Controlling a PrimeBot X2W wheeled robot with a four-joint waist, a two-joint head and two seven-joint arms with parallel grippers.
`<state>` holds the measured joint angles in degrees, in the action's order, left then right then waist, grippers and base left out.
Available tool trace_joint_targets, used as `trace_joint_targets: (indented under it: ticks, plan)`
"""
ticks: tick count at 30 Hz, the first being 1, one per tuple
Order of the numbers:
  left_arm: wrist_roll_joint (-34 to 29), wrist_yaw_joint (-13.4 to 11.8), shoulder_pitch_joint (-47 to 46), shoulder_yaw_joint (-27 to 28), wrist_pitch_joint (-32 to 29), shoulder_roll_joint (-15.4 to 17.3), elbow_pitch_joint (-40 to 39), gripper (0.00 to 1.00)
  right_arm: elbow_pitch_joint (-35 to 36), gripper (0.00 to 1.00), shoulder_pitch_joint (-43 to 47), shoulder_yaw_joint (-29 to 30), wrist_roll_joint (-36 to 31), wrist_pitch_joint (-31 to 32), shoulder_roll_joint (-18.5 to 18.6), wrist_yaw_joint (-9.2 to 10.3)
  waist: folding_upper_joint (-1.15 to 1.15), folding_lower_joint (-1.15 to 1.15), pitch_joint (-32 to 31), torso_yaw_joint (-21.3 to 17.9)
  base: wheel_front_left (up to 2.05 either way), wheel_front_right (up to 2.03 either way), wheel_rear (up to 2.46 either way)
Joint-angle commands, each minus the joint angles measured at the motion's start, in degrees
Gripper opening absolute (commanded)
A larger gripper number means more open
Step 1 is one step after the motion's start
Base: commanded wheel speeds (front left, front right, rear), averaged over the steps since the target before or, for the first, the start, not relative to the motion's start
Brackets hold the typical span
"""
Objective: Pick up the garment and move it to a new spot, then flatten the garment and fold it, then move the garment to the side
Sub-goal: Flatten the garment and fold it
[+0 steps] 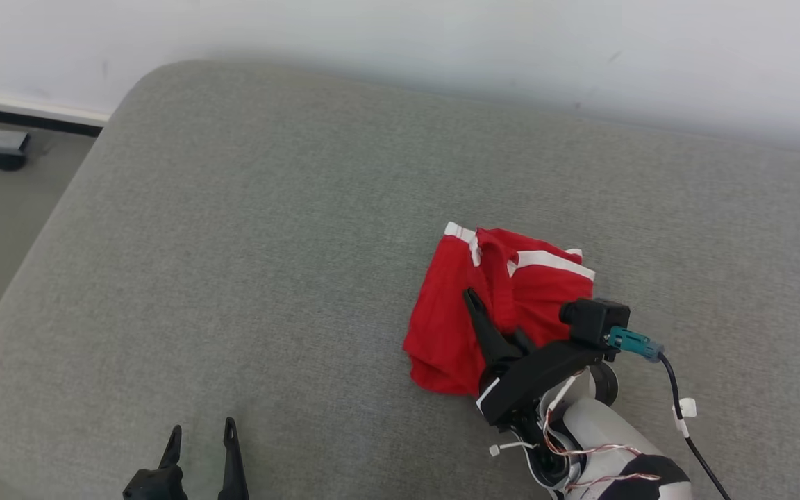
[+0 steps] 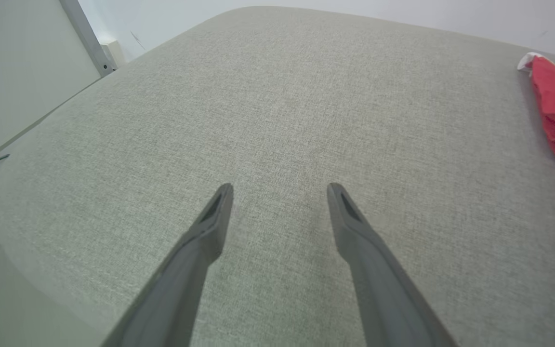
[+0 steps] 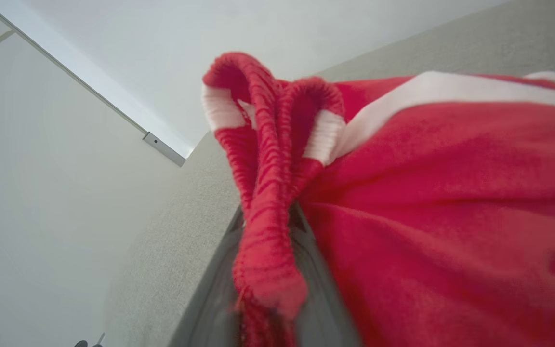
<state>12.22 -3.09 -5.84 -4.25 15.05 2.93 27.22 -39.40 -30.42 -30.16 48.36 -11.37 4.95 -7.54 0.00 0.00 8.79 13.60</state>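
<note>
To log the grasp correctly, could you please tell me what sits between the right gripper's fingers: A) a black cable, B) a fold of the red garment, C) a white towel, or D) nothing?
B: in the right wrist view a bunched ribbed edge of the red garment runs between the fingers of the right gripper.

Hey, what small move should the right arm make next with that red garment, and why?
Probably lower the right end effector slightly and open it. It looks pinched on a waistband fold of the garment, which lies crumpled on the grey cushion; letting go should leave the held edge laid down. The left end effector sits open, well apart.
</note>
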Motion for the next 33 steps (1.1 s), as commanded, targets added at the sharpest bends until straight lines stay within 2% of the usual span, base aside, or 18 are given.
trace_joint_targets:
  ticks: [1,9,16,22,33]
  plan:
    - [0.3,-0.4,0.1,0.0,0.1,-0.1,-0.1,1.0,-0.5,1.0,-0.9,-0.3,0.7,-0.5,-0.3,0.15,0.0,0.0,0.9,1.7,0.0,0.0,0.0]
    - [0.8,-1.0,0.0,-0.3,0.1,-0.1,-0.9,1.0,-3.7,1.0,-3.4,-1.7,1.7,-2.9,-1.2,0.15,0.0,0.0,1.2,1.9,0.0,0.0,0.0]
    - [0.3,-1.0,-0.5,0.3,0.1,0.0,-1.4,1.0,-4.9,1.0,-2.9,0.2,0.5,-3.8,-0.8,0.15,0.0,0.0,1.1,0.3,0.0,0.0,0.0]
    - [-0.3,-0.9,-0.4,1.5,0.1,0.0,-1.9,1.0,-2.6,1.0,0.8,7.3,-3.4,-3.8,-0.5,0.15,0.0,0.0,0.7,-2.0,0.0,0.0,0.0]
    - [-1.3,-0.7,0.6,2.6,0.1,0.0,-2.6,1.0,3.1,1.0,9.5,18.2,-15.2,-3.7,-0.8,0.15,0.0,0.0,-1.3,-7.9,0.0,0.0,0.0]
